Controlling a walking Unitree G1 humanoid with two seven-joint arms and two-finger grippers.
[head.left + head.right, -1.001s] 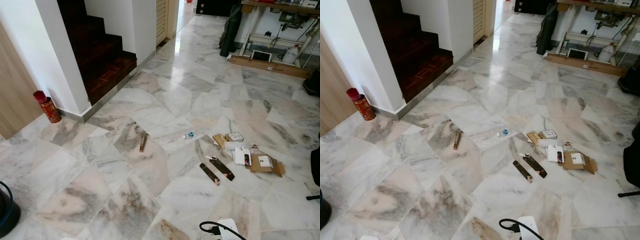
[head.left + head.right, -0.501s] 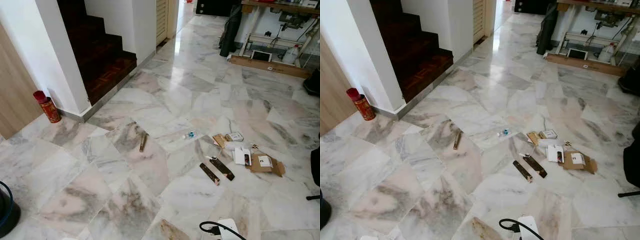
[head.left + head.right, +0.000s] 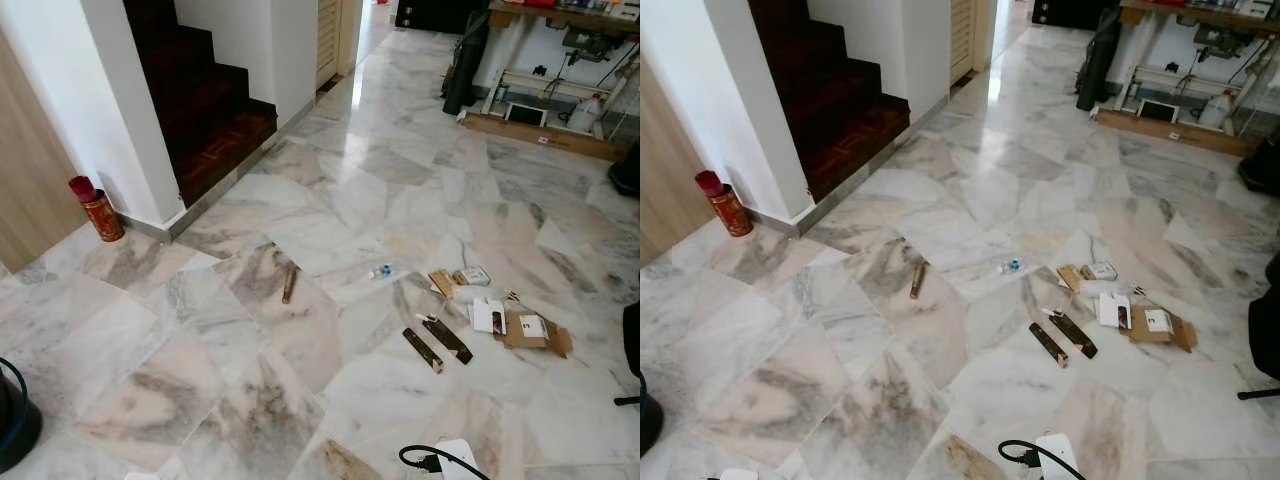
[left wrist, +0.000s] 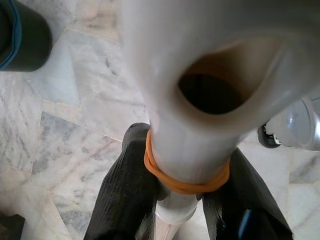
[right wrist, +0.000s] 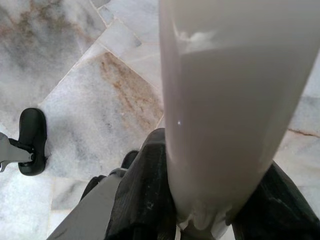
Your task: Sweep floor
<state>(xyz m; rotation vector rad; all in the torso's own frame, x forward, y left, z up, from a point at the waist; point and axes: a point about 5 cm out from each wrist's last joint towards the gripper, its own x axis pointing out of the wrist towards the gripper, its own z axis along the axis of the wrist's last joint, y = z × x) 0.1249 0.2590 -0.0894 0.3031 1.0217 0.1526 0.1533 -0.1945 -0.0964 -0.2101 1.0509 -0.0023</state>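
1. While the robot looks down from its head, the left eye view shows the litter on the marble floor [image 3: 330, 200] spread in a band ahead. A brown stick [image 3: 288, 284] lies near 12 o'clock, its long axis running almost straight away from the robot. A small clear bottle [image 3: 380, 271] sits past it toward 1 o'clock. Two dark strips [image 3: 437, 343], a cardboard piece [image 3: 528, 330] and paper scraps [image 3: 470, 290] cluster at 2 o'clock, so most of the debris is on the right arm's side.

2. The right eye view gives the same layout: a red can [image 3: 722, 203] stands by the stair wall at 10 o'clock, well apart from the litter, and a white plug with a black cable [image 3: 1045, 455] lies at the bottom edge, close to the robot.

3. In the left wrist view, the left gripper [image 4: 187, 202] has its two black fingers [image 4: 127, 195] closed on a pale handle [image 4: 190, 120] with an orange rubber band [image 4: 186, 181] round it. The shaft runs along the fingers, down toward the floor.

4. In the right wrist view, the right gripper [image 5: 200, 210] clamps a second pale shaft [image 5: 227, 100], also running lengthwise between its fingers [image 5: 145, 195]. Which tool is the broom I cannot tell; neither head is visible. Judged from this, the sweep must reach forward and to the right.
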